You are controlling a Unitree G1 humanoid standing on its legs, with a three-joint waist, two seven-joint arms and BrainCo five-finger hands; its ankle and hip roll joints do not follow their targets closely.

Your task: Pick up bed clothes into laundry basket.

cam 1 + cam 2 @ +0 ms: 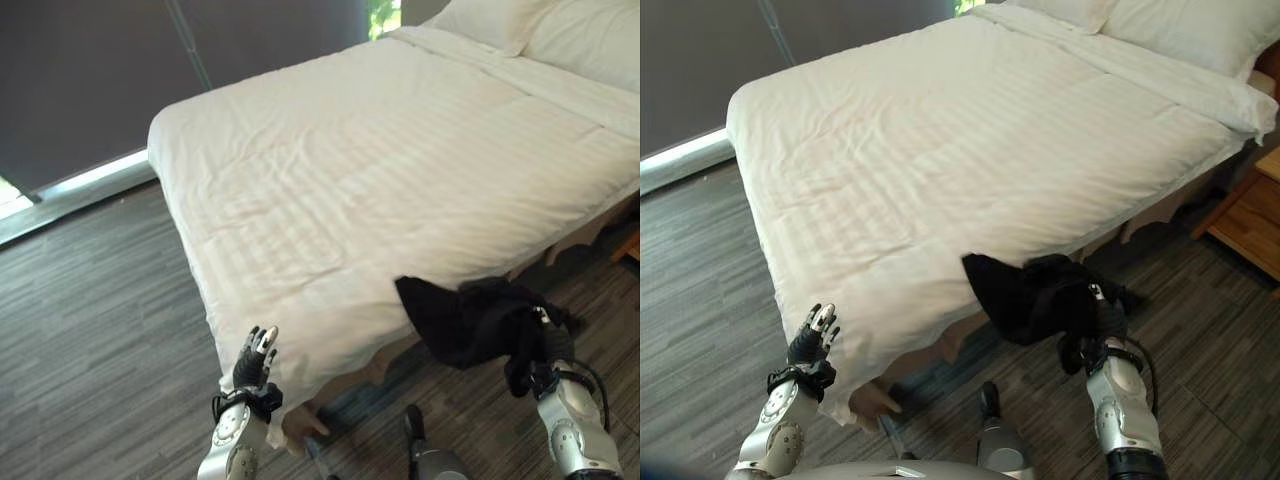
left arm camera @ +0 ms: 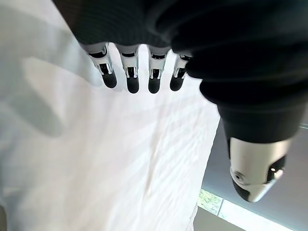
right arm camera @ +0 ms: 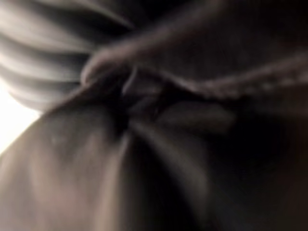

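1. Grey wood-grain floor (image 1: pixel 90 330) runs round a large bed (image 1: pixel 400 170) under a white striped duvet; two white pillows (image 1: pixel 1180 25) lie at the far end, and a dark wall or curtain (image 1: pixel 90 80) stands behind.
2. I see a wooden nightstand (image 1: pixel 1250 215) just beside the bed on the robot's right.
3. Black garment (image 1: pixel 1030 290) hangs bunched at the near edge of the bed, off the duvet's hem and above the floor, on the robot's right.
4. Right hand (image 1: pixel 1108 318) is up against that garment, cloth draped over and round it. In the right wrist view dark folds press close to the lens. Its fingers are curled on the cloth.
5. Left hand (image 1: pixel 256 356) is raised by the near left corner of the bed, just beside the hanging duvet. Its wrist view shows the fingers (image 2: pixel 131 79) straight and spread, thumb (image 2: pixel 255 168) apart, nothing held, white duvet past them.
6. The two hands are well apart.
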